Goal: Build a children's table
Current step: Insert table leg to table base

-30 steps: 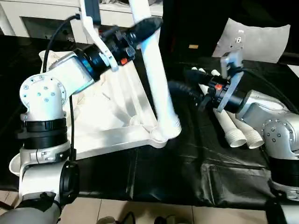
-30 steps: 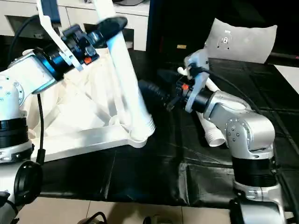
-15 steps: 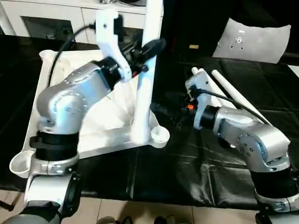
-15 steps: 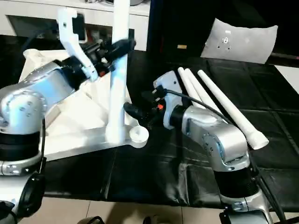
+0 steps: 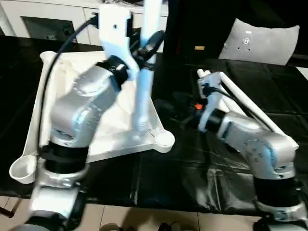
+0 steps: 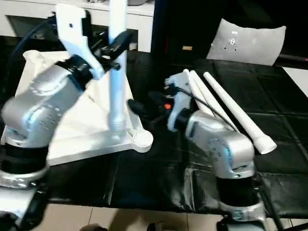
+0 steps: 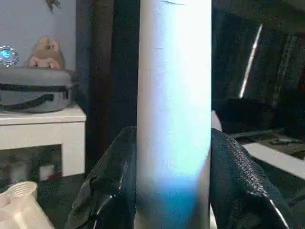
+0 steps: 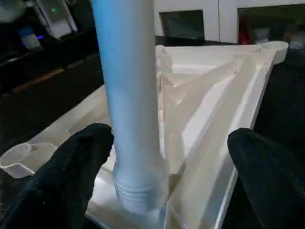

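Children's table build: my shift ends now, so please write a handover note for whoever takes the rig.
Left gripper: shut on one leg, upright, threaded end low over the tabletop, beside the near corner socket, not seated.
Right gripper: open, fingers either side of that leg's lower end, holding nothing.
Tabletop lies underside up. At least two spare legs lie on the black mat right of it.
Done: no leg visibly in a socket.
Left: seat and screw this leg, then the others.

The table top [image 5: 110,139] and the upright leg [image 5: 144,82] are plain white, like the spare legs [image 6: 231,110]. The mat [image 5: 202,173] beneath is glossy black. The pillow [image 5: 264,41] is pale grey. The fingers [image 8: 71,176] are matte black.
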`<state>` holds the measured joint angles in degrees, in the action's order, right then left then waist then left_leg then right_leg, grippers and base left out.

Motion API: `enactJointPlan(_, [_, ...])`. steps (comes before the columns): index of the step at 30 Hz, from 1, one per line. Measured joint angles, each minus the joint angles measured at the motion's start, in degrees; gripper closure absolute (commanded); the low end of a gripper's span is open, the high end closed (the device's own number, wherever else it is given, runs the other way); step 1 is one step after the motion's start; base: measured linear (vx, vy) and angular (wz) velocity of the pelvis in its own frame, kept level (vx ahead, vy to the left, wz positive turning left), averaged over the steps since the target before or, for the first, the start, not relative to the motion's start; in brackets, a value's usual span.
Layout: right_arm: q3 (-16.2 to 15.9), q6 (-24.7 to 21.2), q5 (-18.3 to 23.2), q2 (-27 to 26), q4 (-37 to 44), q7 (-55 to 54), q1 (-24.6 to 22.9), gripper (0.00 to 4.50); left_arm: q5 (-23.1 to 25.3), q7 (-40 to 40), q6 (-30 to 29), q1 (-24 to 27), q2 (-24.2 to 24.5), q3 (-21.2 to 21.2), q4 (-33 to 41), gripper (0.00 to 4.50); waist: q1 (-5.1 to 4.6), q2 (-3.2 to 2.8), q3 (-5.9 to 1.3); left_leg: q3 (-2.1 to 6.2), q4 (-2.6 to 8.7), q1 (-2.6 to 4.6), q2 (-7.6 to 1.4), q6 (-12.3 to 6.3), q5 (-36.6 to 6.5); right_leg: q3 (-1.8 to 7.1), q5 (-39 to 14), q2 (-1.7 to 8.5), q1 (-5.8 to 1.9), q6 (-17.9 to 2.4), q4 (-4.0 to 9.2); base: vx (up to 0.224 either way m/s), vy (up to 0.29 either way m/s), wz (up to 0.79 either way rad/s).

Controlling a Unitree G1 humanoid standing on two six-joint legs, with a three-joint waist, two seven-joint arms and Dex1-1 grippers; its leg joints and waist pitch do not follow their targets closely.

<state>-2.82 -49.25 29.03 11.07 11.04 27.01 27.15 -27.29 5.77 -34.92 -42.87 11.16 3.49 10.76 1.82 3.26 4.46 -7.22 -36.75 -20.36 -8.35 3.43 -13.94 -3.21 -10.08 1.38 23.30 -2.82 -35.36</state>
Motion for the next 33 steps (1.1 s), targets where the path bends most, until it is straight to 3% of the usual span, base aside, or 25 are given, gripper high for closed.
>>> enactJointPlan(6, [-5.6,3.6,-5.1,-2.3,-4.5,-2.9,0.7,0.05,0.2,-1.5,0.0,0.5,-3.6,1.4,0.7,2.8,-0.02,0.0,0.0,0.0,0.0,-0.03,-0.03,-0.02,0.0,-0.04,0.0,0.01,0.0,0.1,0.04,0.0,0.0,0.0])
enactJointPlan(13, [-5.9,7.0,-7.4,-4.7,-7.8,-4.8,2.2,0.81,1.2,-1.6,-0.2,0.5,-4.0,1.3,0.9,2.8,-0.05,0.0,0.0,0.0,0.0,-0.07,-0.11,-0.02,0.0,-0.17,0.0,0.01,0.0,0.1,0.04,0.0,0.0,0.0])
enactJointPlan(18, [-5.5,7.4,-7.3,-6.1,-9.7,-5.4,2.2,1.13,1.2,-1.5,-0.4,0.5,-4.1,0.8,0.9,2.8,-0.05,0.0,0.0,0.0,0.0,-0.11,-0.13,-0.02,0.0,-0.19,0.1,0.01,0.0,0.0,0.06,0.0,0.0,0.0])
enactJointPlan(23, [-4.4,7.4,-6.8,-7.4,-11.7,-5.3,2.6,1.75,1.9,-1.5,-0.5,0.5,-4.6,0.8,0.9,2.8,0.01,0.0,0.0,0.0,0.0,-0.14,-0.19,-0.02,0.1,-0.28,0.1,0.02,0.0,0.0,0.07,0.0,0.0,0.0])
enactJointPlan(25, [-4.4,7.4,-6.5,-7.6,-11.8,-5.2,2.7,1.75,2.2,-1.3,-0.5,0.4,-4.7,0.8,0.9,2.8,0.0,-0.02,0.0,0.0,0.0,-0.14,-0.21,0.0,0.1,-0.3,0.1,0.02,0.0,0.0,0.07,0.0,0.0,0.0])
enactJointPlan(27, [-4.4,7.4,-6.3,-7.6,-11.9,-5.2,2.7,2.1,2.2,-1.1,-0.5,0.1,-4.6,0.8,0.9,2.8,0.01,-0.02,0.0,0.0,0.0,-0.15,-0.25,0.03,0.1,-0.33,0.1,0.02,0.0,0.0,0.06,0.0,0.0,0.0])
enactJointPlan(33, [-4.4,7.7,-6.5,-8.3,-12.5,-5.1,2.9,2.42,2.8,-0.8,-0.6,-0.3,-4.4,0.9,0.5,2.8,0.02,-0.04,0.0,0.0,0.0,-0.18,-0.33,0.47,0.4,-0.43,0.2,0.02,0.0,-0.1,0.05,0.0,0.0,0.0])
